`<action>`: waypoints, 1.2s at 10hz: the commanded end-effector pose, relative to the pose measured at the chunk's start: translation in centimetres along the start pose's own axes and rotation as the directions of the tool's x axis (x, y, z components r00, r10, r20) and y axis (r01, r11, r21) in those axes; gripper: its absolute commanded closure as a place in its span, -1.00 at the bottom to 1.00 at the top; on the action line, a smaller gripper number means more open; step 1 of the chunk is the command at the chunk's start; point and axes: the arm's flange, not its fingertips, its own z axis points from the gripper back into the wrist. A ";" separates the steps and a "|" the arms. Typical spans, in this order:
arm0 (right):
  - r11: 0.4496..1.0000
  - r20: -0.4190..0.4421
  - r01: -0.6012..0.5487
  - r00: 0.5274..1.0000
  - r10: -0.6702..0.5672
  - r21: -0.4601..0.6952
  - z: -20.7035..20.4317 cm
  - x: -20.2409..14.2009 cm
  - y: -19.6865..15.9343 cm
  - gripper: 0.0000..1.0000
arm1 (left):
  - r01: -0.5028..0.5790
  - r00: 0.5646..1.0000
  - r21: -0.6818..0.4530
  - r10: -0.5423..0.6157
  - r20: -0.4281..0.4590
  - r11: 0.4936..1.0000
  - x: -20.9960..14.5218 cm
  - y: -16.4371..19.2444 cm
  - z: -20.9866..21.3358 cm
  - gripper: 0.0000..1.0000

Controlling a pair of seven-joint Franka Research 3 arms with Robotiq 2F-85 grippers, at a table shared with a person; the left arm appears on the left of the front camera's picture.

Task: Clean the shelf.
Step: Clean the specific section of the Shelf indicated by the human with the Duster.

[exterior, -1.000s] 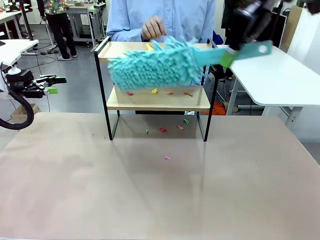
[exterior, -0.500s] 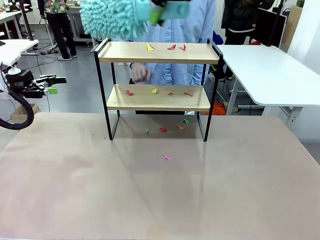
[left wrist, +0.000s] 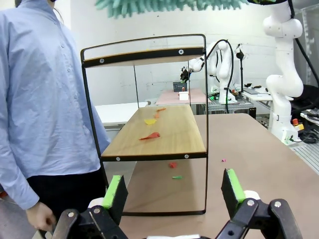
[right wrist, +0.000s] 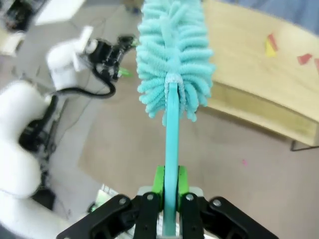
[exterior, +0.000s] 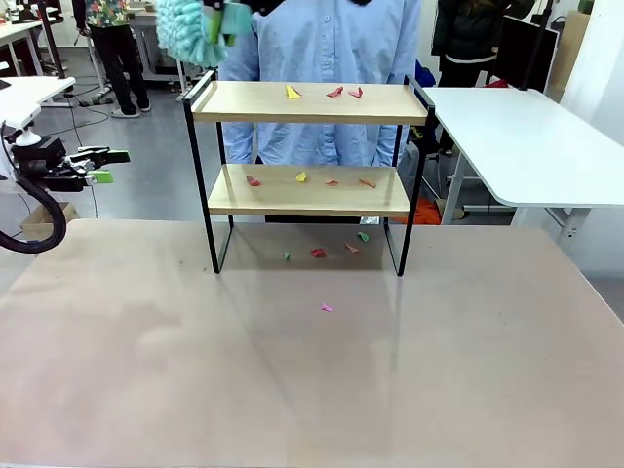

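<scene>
The shelf (exterior: 308, 191) stands mid-table, two light wooden boards in a thin black frame. Small red and yellow paper scraps (exterior: 334, 93) lie on its top board, and more scraps (exterior: 301, 177) lie on the lower board. A fluffy turquoise duster (exterior: 187, 27) hangs in the air above the shelf's left end. My right gripper (right wrist: 169, 186) is shut on the duster's turquoise handle (right wrist: 171, 144), with the duster head (right wrist: 172, 55) over the top board's edge (right wrist: 259, 64). At the far left my left gripper (exterior: 105, 166) stands open and holds nothing. Its view looks along the shelf (left wrist: 154, 132) between green pads (left wrist: 115, 191).
A person in a light blue shirt (exterior: 331, 44) stands right behind the shelf. More scraps (exterior: 319, 253) lie on the brown table (exterior: 312, 370) under and in front of the shelf. A white table (exterior: 526, 146) stands at the right.
The duster has swung from in front of the top board up and to the left, above the shelf's left corner. The person's hand has dropped away. The left arm has not moved.
</scene>
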 end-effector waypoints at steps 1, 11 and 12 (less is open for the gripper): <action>0.981 0.064 0.176 0.983 -0.171 -0.080 -1.2 2.4 4.9 0.74 | 0.016 1.000 -0.008 -0.016 -0.010 1.000 0.2 -0.1 0.0 -1.00; 0.943 0.012 0.250 0.967 -0.253 -0.220 -10.1 1.0 4.5 0.74 | 0.016 1.000 -0.008 -0.016 -0.010 1.000 0.2 -0.1 0.0 -1.00; 0.950 0.015 0.271 0.962 -0.271 -0.153 -9.9 1.2 3.9 0.74 | 0.016 1.000 -0.008 -0.016 -0.010 1.000 0.2 -0.1 0.0 -1.00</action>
